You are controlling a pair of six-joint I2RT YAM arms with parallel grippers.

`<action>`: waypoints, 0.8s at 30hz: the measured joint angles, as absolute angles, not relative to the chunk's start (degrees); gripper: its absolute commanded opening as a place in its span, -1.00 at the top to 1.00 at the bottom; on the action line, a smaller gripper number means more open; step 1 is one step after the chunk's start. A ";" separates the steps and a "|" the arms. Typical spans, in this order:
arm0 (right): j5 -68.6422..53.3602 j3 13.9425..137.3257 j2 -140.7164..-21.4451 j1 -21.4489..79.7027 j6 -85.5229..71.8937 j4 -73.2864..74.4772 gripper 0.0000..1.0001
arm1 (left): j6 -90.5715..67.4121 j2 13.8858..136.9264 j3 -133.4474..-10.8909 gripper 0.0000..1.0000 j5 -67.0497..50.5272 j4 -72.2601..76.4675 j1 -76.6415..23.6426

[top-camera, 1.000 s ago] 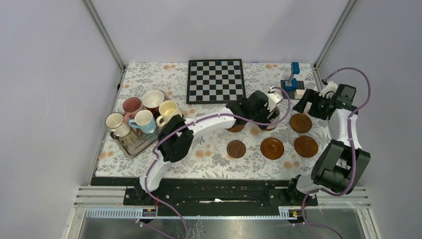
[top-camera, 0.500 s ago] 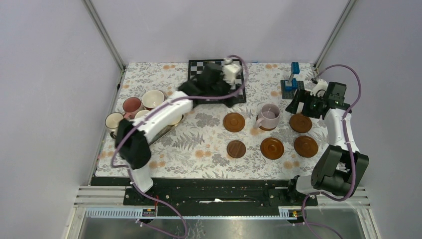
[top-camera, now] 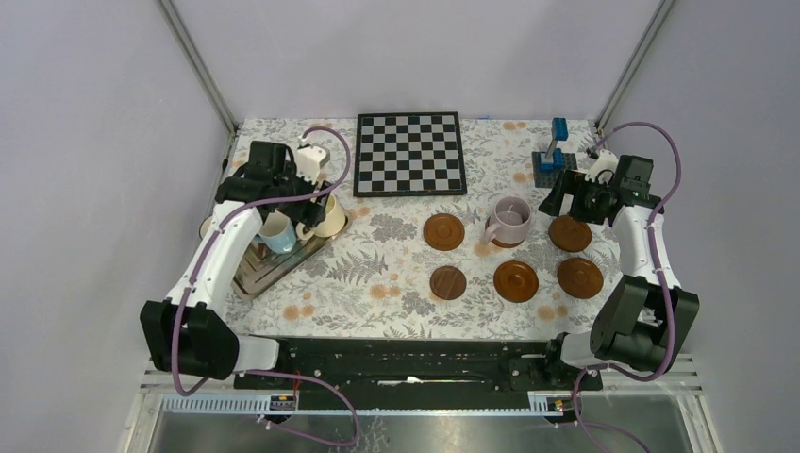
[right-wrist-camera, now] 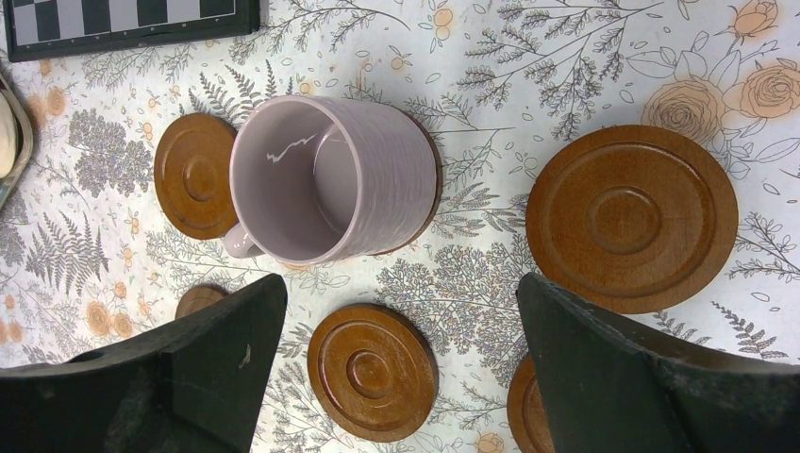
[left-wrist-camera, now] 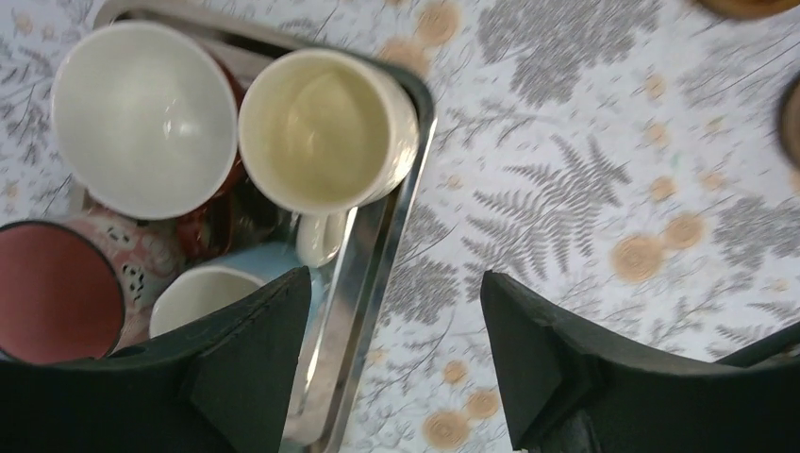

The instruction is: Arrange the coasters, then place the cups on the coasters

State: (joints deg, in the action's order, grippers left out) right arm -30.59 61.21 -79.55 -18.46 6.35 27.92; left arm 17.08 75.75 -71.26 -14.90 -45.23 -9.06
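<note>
Five bare coasters lie on the right half. The lilac cup stands upright on a sixth coaster, whose edge shows under it. My right gripper hangs open above this group, with a bare coaster between its fingers far below. The other cups sit in the metal tray: cream-yellow, dark red with cream inside, pink, light blue. My left gripper is open over the tray's right rim, holding nothing.
A chessboard lies at the back centre. A small blue block stand is at the back right, close to my right wrist. A white dark-rimmed cup is partly hidden by my left arm. Frame posts stand at both back corners.
My left gripper let go of the lilac cup on its coaster, then swung left past the chessboard to above the tray of cups. The right arm barely moved.
</note>
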 measured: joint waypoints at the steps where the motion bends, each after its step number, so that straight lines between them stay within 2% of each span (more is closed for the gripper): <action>1: -30.59 61.21 -79.55 -18.44 6.35 27.94 -0.99 | 18.68 75.66 -70.83 -0.43 -14.24 -46.00 -8.40; 8: -30.59 61.17 -79.55 -18.41 6.37 27.92 -0.99 | 26.17 77.47 -70.57 -0.40 -8.73 -47.62 -7.81; 24: -30.52 60.77 -79.55 -18.41 6.39 27.92 -0.99 | 34.06 90.56 -72.77 -0.37 -2.39 -47.64 -7.81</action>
